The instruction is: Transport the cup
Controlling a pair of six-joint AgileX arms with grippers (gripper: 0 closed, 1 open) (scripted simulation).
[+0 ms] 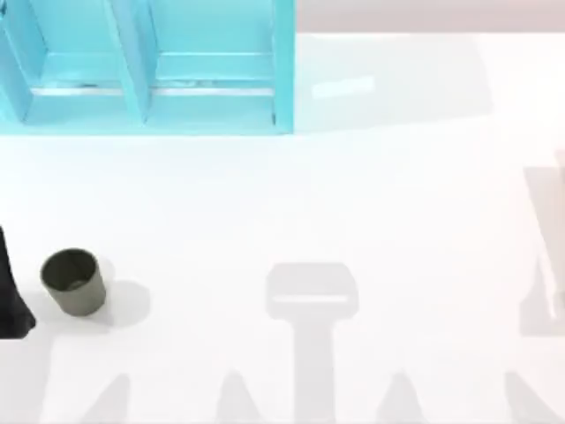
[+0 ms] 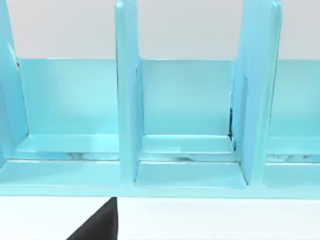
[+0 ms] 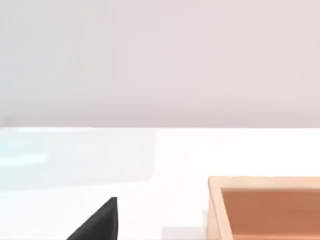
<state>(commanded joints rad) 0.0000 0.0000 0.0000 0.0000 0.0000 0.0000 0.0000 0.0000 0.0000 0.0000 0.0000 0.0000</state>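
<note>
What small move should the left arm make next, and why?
Probably bring the left end effector across to the olive-grey cup: it sits just beside the cup, which stands upright and ungrasped on the table's left, well short of the turquoise shelf.

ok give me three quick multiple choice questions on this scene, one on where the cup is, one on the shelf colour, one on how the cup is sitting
1. Where on the table is the cup in the top view?
A. near left corner
B. far right
C. inside the shelf

2. What colour is the shelf?
A. orange
B. turquoise
C. olive-grey

3. How is the cup sitting?
A. tipped on its side
B. upside down
C. upright, opening up

Answers:
1. A, it stands near the left edge, well clear of the shelf at the far left.
2. B, its dividers and floors are turquoise in the top and left wrist views.
3. C, the top view looks down past its round rim to the darker inside.
</note>
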